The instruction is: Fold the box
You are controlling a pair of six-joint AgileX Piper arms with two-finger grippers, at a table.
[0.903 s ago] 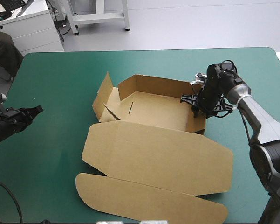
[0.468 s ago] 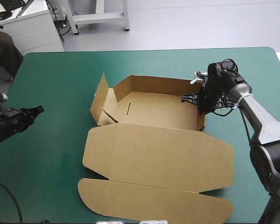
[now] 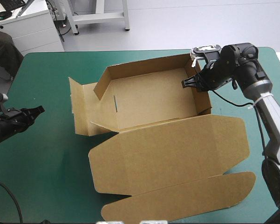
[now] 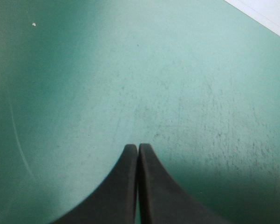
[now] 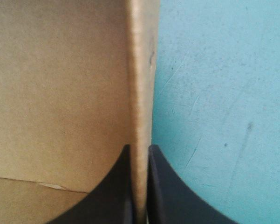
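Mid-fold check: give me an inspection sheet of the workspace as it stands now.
surface: table, teal-green cover, lightly scuffed in the wrist views.
job's things: box an open tray, far and right walls raised, left flaps splayed outward, lid flat toward the near edge.
clutter: nothing seen.
grippers: right gripper shut on the box's right wall; left gripper shut, holding nothing, near the table's left edge, apart from the box.
cables: nothing seen beyond the robot's own.
surroundings: nothing seen over the table.
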